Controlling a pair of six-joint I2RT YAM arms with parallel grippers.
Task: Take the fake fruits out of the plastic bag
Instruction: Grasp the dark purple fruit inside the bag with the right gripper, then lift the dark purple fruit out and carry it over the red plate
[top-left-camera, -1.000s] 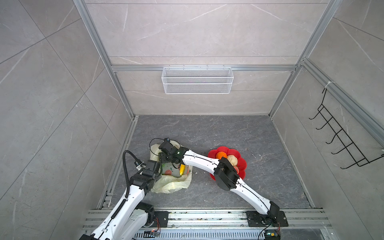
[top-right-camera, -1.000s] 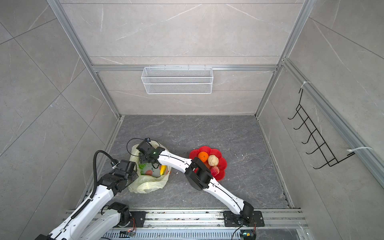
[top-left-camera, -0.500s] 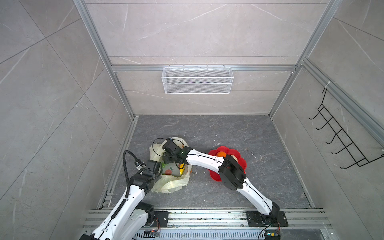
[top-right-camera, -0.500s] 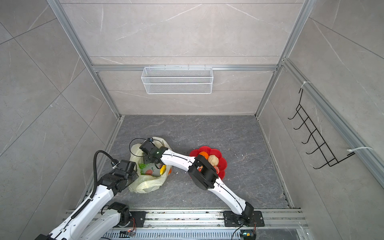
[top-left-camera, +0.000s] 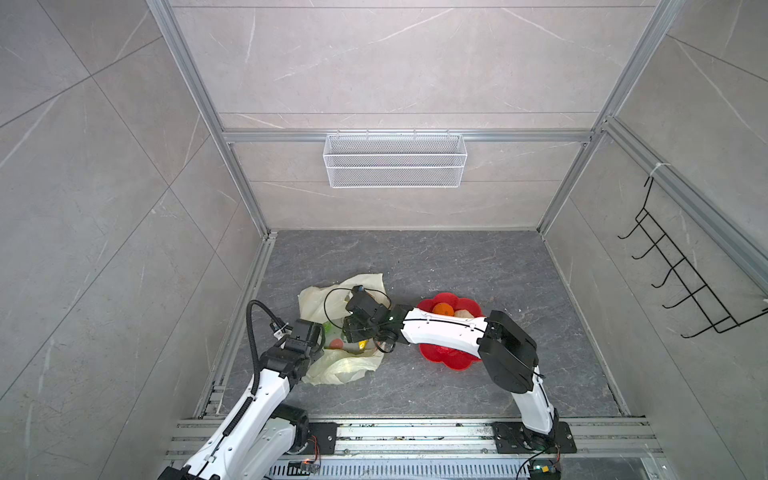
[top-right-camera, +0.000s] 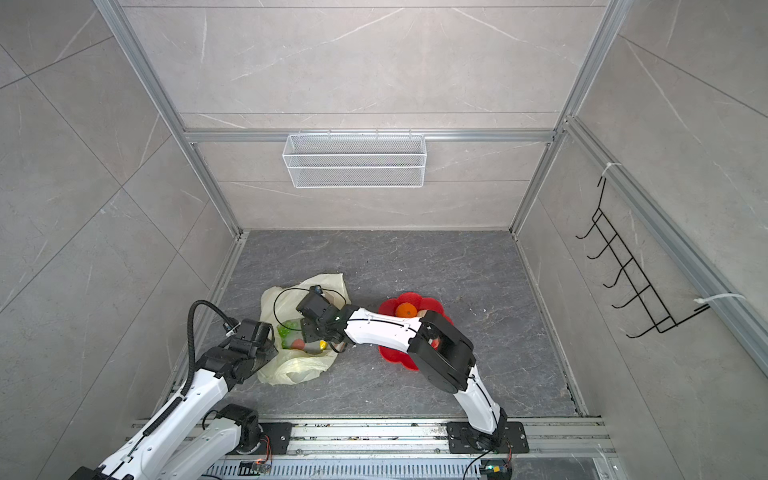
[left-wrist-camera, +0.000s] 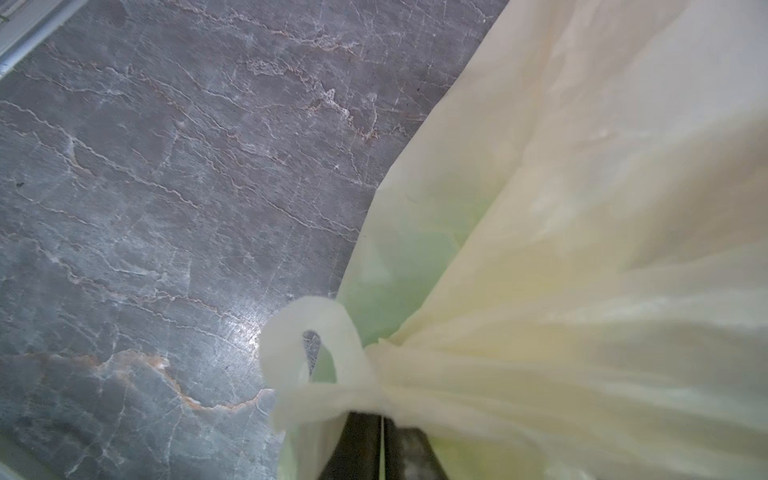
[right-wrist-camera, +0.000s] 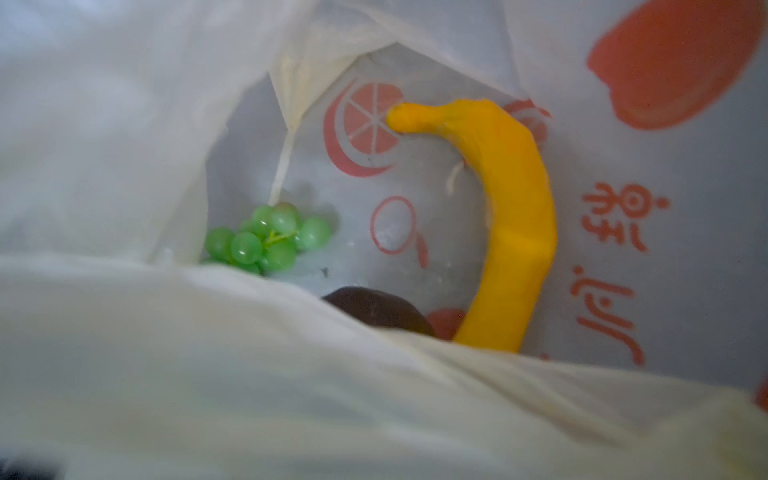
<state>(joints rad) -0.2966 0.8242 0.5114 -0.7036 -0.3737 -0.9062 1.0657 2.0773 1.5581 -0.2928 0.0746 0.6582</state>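
Left claw (left-wrist-camera: 381, 422): fully closed, pinching a gathered fold at the left edge of the plastic bag (top-left-camera: 345, 368). The bag lies on the worktop (top-left-camera: 415, 266).

Inside the bag:
- one green grape bunch (right-wrist-camera: 266, 241)
- one dark brown fruit (right-wrist-camera: 378, 309)
- one yellow banana (right-wrist-camera: 511, 216)

Right claw (top-left-camera: 351, 334): in the bag mouth; partly open.

Right of the bag: one red plate (top-left-camera: 446, 363) carrying one orange (top-left-camera: 442, 309) and one beige peach (top-left-camera: 461, 313).

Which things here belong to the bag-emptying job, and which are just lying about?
Job: plastic bag, banana, grape bunch, dark brown fruit, orange, red plate.
Lying about: wire basket, hook rack.
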